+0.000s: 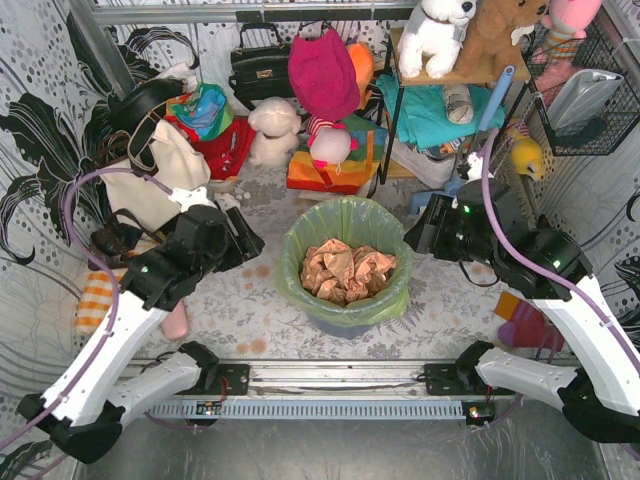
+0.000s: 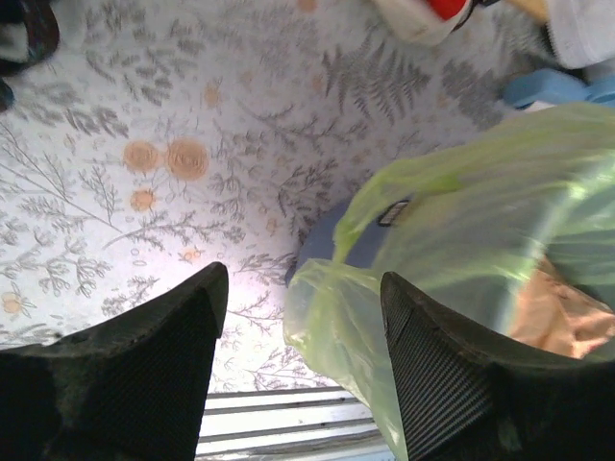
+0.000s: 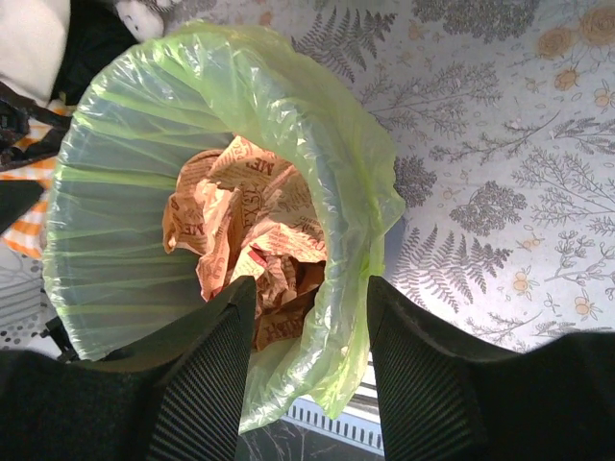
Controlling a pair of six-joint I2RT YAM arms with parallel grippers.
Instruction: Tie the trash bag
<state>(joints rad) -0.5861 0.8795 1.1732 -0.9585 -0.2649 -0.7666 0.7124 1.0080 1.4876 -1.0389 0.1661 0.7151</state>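
Observation:
The light-green trash bag (image 1: 345, 222) lines a blue-grey round bin (image 2: 325, 242) at the table's middle, its mouth open and folded over the rim. Crumpled brown paper (image 1: 346, 272) lies inside. My left gripper (image 1: 252, 240) is just left of the bag. In the left wrist view it (image 2: 303, 312) is open, and a fold of the bag (image 2: 336, 317) hangs between the fingers, close to the right one. My right gripper (image 1: 414, 236) is just right of the bag. In the right wrist view it (image 3: 312, 322) is open and straddles the bag's near rim (image 3: 356, 288), with paper (image 3: 255, 221) beyond.
A cream tote bag with dark straps (image 1: 165, 170), plush toys (image 1: 275, 130) and a shelf rack (image 1: 440, 110) crowd the back. A wire basket (image 1: 585, 95) hangs at the right. A metal rail (image 1: 330, 378) runs along the near edge.

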